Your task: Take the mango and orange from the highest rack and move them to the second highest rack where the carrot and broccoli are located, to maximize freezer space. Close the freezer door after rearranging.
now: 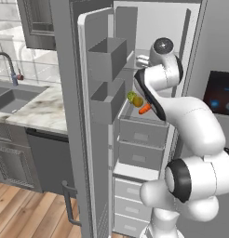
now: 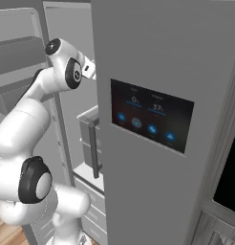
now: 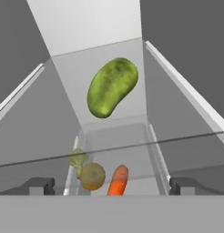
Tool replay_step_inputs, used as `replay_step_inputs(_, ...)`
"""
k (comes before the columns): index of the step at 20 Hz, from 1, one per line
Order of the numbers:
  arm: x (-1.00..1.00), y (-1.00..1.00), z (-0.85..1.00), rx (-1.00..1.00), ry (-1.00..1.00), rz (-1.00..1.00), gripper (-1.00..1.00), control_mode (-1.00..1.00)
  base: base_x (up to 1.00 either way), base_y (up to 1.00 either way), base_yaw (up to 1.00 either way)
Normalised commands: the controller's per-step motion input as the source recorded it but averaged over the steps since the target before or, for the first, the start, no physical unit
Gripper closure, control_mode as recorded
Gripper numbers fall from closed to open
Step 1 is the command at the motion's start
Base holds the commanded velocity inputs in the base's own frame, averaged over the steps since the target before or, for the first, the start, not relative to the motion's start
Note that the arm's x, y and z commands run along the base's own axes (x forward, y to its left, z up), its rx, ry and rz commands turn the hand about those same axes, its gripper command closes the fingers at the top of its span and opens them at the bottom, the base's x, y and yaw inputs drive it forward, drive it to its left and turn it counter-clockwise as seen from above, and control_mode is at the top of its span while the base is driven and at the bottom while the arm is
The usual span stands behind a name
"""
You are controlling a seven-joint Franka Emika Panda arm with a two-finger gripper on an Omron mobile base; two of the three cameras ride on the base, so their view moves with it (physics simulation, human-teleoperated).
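The pincer [image 3: 112, 186] stands wide apart, its two dark tips at the far left and right of the hand view's bottom, and nothing is between them or touching them. Straight ahead of it, and beyond the tips, the green mango [image 3: 111, 87] lies on the clear top rack [image 3: 186, 139]. Seen through that rack, on the rack beneath, a carrot [image 3: 117, 180] sits just ahead of the pincer's middle, with an orange [image 3: 92, 175] touching or nearly touching its left side and a pale broccoli [image 3: 78, 159] just past the orange.

No brand or readable writing shows. The door panel [image 2: 150, 115] in the right base view carries glowing icons and figures too blurred to read.

The left base view shows the open freezer door [image 1: 95, 116] with its bins, the arm reaching into the compartment, and the carrot [image 1: 144, 109] beside a yellow-green item I cannot identify, below the hand. The right base view has the shut door hiding the racks.
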Motion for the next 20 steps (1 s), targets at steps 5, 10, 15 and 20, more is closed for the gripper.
replay_step_inputs(5,0.4,-0.06,0.23,0.02,0.0,0.0,-1.0,-1.0,0.0,0.0,0.0)
replay_step_inputs(10,0.42,-0.05,0.19,0.04,0.01,0.0,-1.0,-1.0,0.0,0.0,0.0)
replay_step_inputs(15,0.44,-0.18,0.0,0.05,0.16,0.0,-1.0,-1.0,0.0,0.0,0.0)
replay_step_inputs(20,0.48,-0.21,-0.01,0.1,0.1,0.0,-1.0,-1.0,0.0,0.0,0.0)
